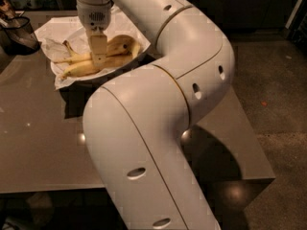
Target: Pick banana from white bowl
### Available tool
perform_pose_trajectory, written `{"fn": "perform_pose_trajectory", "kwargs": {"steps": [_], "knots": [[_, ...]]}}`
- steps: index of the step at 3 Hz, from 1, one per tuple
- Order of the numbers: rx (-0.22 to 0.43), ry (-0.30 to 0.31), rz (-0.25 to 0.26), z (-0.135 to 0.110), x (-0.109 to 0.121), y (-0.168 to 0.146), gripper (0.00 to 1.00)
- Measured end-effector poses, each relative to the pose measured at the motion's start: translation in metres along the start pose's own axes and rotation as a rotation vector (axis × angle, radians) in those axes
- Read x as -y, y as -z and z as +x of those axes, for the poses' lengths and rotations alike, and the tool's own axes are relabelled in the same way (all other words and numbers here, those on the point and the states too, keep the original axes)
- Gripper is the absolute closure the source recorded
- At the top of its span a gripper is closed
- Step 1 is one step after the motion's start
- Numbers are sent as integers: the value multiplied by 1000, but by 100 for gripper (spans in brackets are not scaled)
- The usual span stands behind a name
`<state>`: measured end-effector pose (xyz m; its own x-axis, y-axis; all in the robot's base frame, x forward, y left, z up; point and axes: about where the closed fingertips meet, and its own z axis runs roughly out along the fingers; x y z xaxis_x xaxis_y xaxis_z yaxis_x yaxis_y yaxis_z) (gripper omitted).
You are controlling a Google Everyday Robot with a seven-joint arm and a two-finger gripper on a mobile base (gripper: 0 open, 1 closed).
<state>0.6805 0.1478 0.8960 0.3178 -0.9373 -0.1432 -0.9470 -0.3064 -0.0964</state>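
Overhead, camera view: tool (pixel 99 56) reaching down into white bowl (pixel 125 63), tip touching banana bunch (pixel 79 69); tool apart or clamped, cannot tell. Bunch lying on crumpled paper (pixel 53 31) inside bowl, sitting on desk (pixel 38 128). Arm (pixel 168 85) filling foreground.

Layout of the scene. The wide, round, glossy white bowl (pixel 76 34) lined with crumpled white paper (pixel 58 80) stands at the far left of the flat grey tabletop (pixel 38 143). The yellow bananas (pixel 79 70) lie in the bowl on the paper. The two-finger gripper (pixel 99 61) hangs straight down into the bowl, at the bananas. The dark mesh container (pixel 19 32) stands left of the bowl, apart from it. The white jointed robot arm (pixel 158 128) fills the foreground, right of and in front of the bowl. The dark speckled floor (pixel 278 104) lies right of the table.
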Motion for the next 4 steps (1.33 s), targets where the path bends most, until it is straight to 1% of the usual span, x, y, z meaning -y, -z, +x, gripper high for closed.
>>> {"fn": "perform_pose_trajectory", "kwargs": {"steps": [1,2,3,4], "knots": [[0,23,3,1,-2,4,65],[3,65,2,-3,-6,7,89],[5,100,5,-7,-9,10,100],[6,117,4,-8,-13,12,100]]}}
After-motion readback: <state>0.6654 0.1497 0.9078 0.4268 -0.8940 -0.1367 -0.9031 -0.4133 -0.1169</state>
